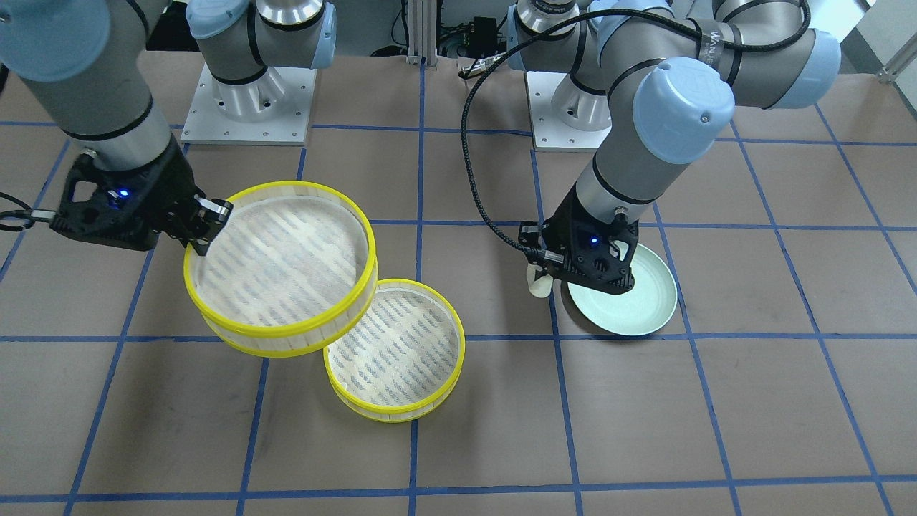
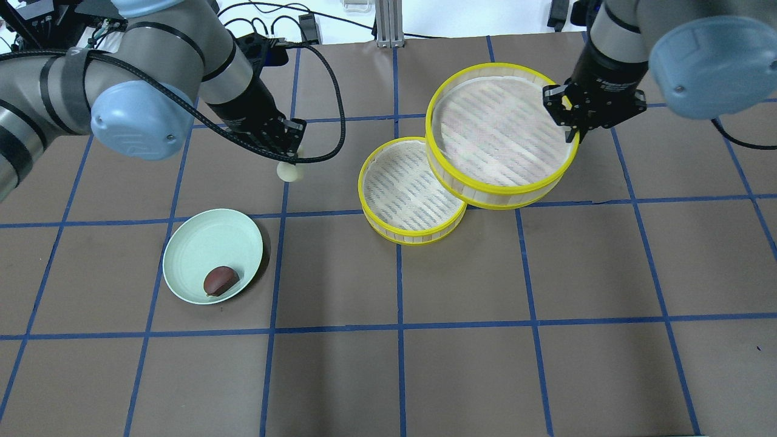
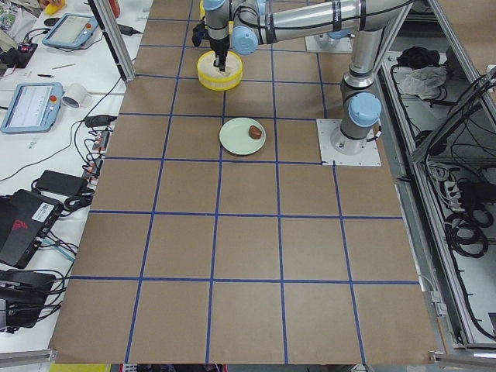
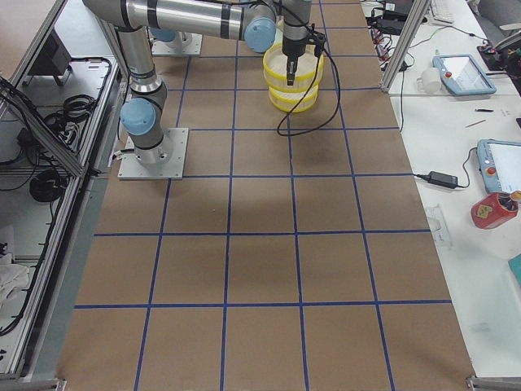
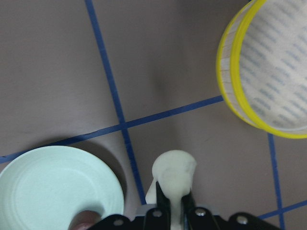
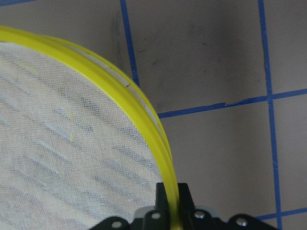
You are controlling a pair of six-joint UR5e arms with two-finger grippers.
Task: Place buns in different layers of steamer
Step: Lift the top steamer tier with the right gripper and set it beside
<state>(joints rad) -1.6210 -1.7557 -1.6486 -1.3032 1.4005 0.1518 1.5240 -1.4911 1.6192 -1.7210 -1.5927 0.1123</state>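
Note:
My left gripper (image 2: pixel 290 160) is shut on the cream-white bun (image 2: pixel 289 172) and holds it above the table, between the plate and the steamer; the left wrist view shows the bun (image 5: pixel 174 175) pinched between the fingers. The dark brown bun (image 2: pixel 220 280) lies on the pale green plate (image 2: pixel 200 243). My right gripper (image 2: pixel 573 128) is shut on the yellow rim of the upper steamer layer (image 2: pixel 491 189) and holds it lifted, partly over the lower steamer layer (image 2: pixel 400 238). The lower layer rests on the table. Both layers are empty.
The table is brown paper with a grid of blue tape lines. The arm bases stand at the robot's edge of the table (image 1: pixel 247 107). A black cable (image 2: pixel 331 85) loops from the left wrist. The plate also shows in the front view (image 1: pixel 648 304).

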